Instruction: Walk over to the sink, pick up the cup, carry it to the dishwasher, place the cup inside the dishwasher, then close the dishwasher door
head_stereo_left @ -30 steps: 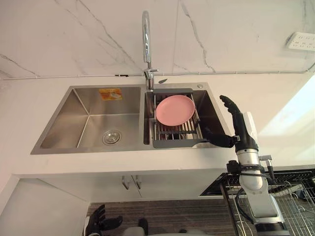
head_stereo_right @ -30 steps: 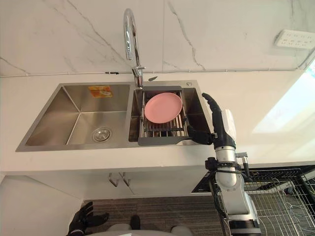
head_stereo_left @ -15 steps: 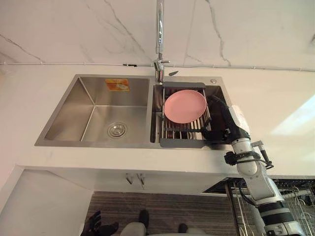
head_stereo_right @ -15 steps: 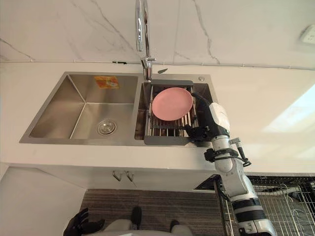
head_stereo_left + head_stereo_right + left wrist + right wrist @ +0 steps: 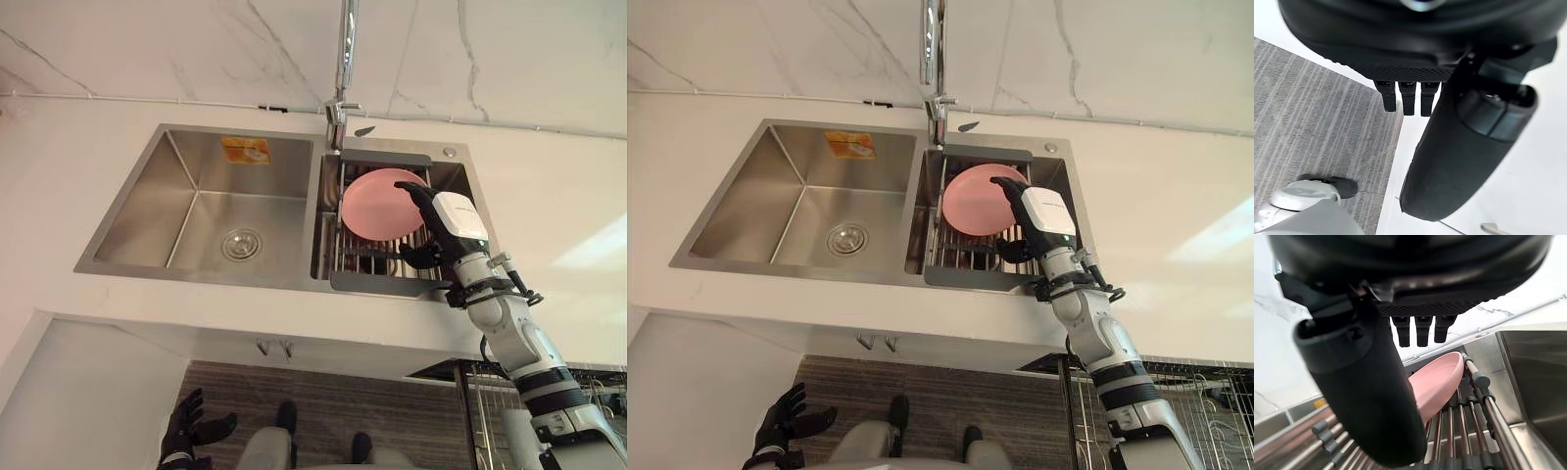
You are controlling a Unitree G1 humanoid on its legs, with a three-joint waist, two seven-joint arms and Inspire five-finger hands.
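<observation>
While the right hand [image 5: 446, 220] hovers over the dark-framed steel drying rack [image 5: 377, 282] in the right basin of the 2-basin stainless steel sink [image 5: 196, 211], its fingers and thumb are spread apart beside the round pink plate [image 5: 377, 206] resting there (touching? can't tell). The left hand [image 5: 188, 436] hangs low above the grey striped floor [image 5: 392, 401], fingers loosely straight.

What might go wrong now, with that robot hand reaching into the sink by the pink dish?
The right robot hand is open over the edge of the pink plate, which rests tilted on the drying rack. A shallow grip on the rim may let the plate slip onto the bars. Its thumb sits low near the bars and might catch there. Also, the task names a cup; this is a plate.
</observation>
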